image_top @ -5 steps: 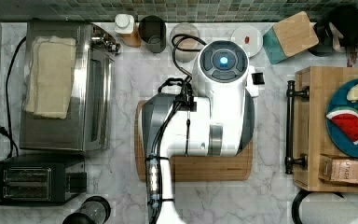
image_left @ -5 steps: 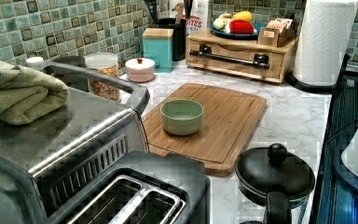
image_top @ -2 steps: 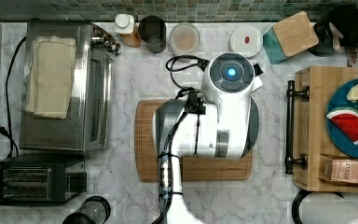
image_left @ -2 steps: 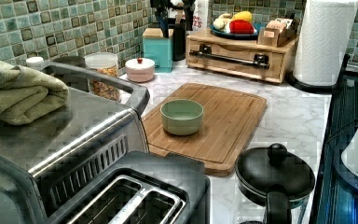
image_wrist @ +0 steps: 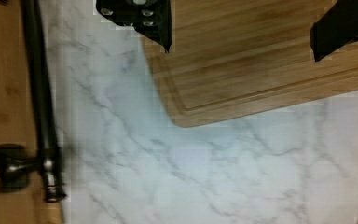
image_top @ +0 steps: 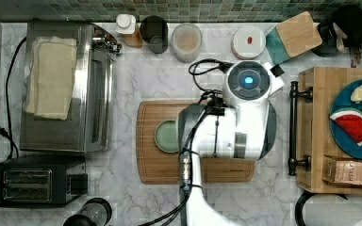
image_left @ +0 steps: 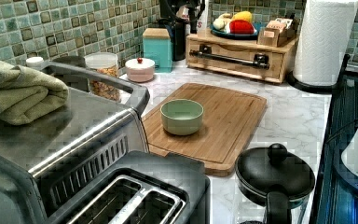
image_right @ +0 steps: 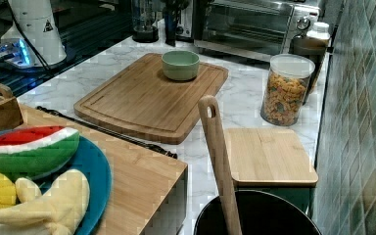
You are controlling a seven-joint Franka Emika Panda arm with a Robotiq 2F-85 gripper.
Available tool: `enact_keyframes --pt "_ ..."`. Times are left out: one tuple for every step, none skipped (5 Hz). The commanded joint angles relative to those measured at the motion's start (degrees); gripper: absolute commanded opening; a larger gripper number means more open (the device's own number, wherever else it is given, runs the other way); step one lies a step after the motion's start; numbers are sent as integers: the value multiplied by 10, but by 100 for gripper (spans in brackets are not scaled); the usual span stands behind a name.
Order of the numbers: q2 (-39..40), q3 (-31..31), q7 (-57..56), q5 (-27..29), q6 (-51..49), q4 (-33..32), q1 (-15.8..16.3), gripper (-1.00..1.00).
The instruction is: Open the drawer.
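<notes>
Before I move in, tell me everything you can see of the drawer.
The drawer looks like light bamboo wood, shut flush in its box, front facing the cutting board. A long dark metal bar handle runs across the front on two end mounts. It sits on the marble counter; nothing touches the handle. A blue plate of fruit rests on the box top.

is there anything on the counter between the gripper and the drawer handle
Nothing visible is. In the wrist view the open gripper hangs over a corner of the cutting board, and bare marble separates that corner from the drawer and its dark bar handle. The top view shows the same bare strip before the handle.
</notes>
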Motion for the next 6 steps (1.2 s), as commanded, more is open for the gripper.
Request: enact_keyframes --pt "22 -42 -194 25 52 6 -77 100" --pt "45 -11 -237 33 62 26 -136 100" --pt "66 -37 -271 52 65 41 -129 100" --pt "62 -39 -263 45 84 27 -137 100" --pt "68 -49 -272 35 93 30 -132 100" --pt "84 -40 -298 43 103 36 -146 100"
